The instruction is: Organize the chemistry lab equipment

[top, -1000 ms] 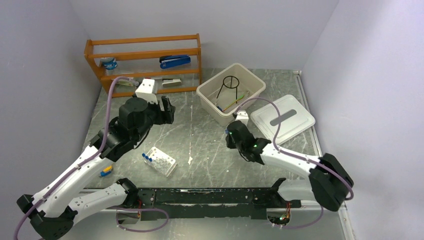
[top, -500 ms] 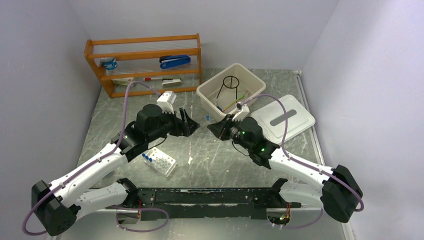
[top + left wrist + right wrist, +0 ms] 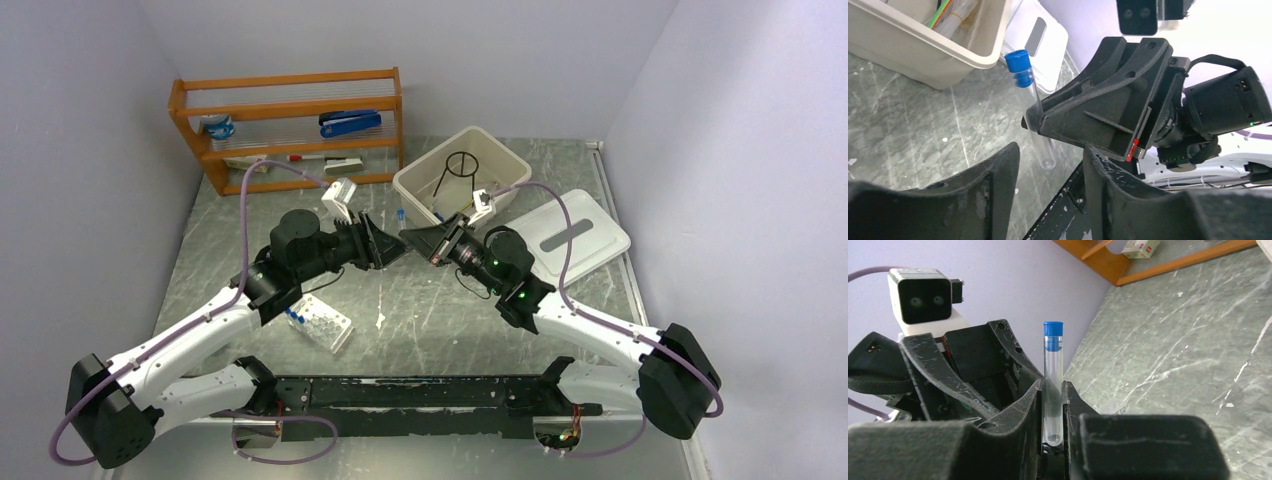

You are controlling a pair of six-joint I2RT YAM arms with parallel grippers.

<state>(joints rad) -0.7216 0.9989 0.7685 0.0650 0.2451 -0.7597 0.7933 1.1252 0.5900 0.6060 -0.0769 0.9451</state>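
Both arms have swung inward over the last sec and now meet tip to tip at mid-table, the blue-capped tube [image 3: 400,215] carried along w/ the right arm. Nearest the arm bases, left of centre, sits the white holed rack [image 3: 325,325] w/ a few blue-capped vials [image 3: 293,313] standing in it. Past it, the left gripper [image 3: 1050,157] has its jaws wide apart, holding nothing. Facing it, the right gripper [image 3: 1052,390] is pinched tight on the tube, cap up, clear body upright btwn its fingers. From the left wrist cam, the tube stands just ahead of the left fingertips, not touching them.

Looks like a handover, right to left, prob. so the tube can go in the rack. Next: the left jaws need to slide around bare glass clear of the right fingers and close before the right lets go.

Farther back: beige bin [image 3: 500,148] w/ the black wire tripod [image 3: 443,180] inside, its lid [image 3: 590,225] beside it, wooden shelf [image 3: 290,78] at the rear wall.
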